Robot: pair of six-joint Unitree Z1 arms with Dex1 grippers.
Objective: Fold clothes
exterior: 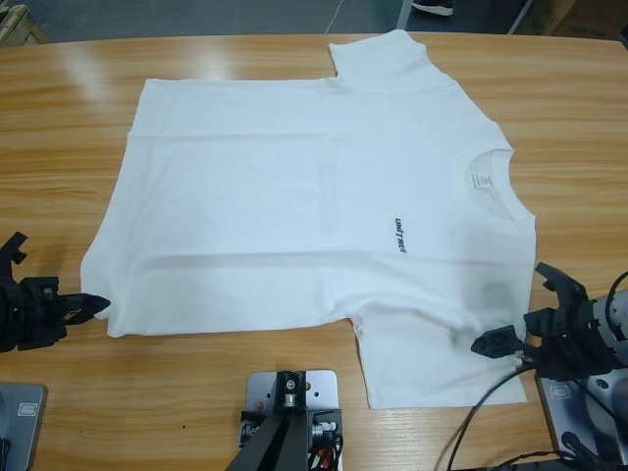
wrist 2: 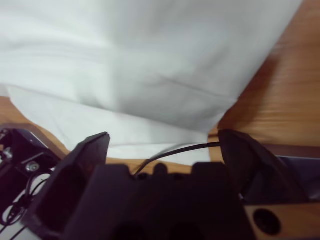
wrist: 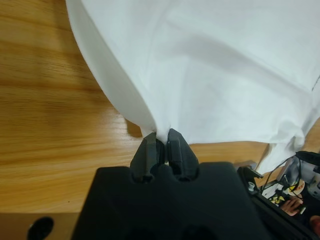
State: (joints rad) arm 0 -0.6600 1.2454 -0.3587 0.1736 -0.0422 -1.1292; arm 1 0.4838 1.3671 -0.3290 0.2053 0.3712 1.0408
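Note:
The clothes are one white T-shirt, spread flat on the wooden table with its ribbed collar toward the right and small dark lettering on the chest. My left gripper is at the shirt's lower left hem corner. In the left wrist view the left gripper is shut on a pinch of the T-shirt. My right gripper stands open beside the near sleeve, jaws spread wide. In the right wrist view the right gripper holds nothing and the T-shirt lies just ahead.
A black cable runs along the table's near right edge below the right arm. Bare wood lies between the shirt's near hem and the table's front edge. Beyond the far edge a person's shoe shows on the floor.

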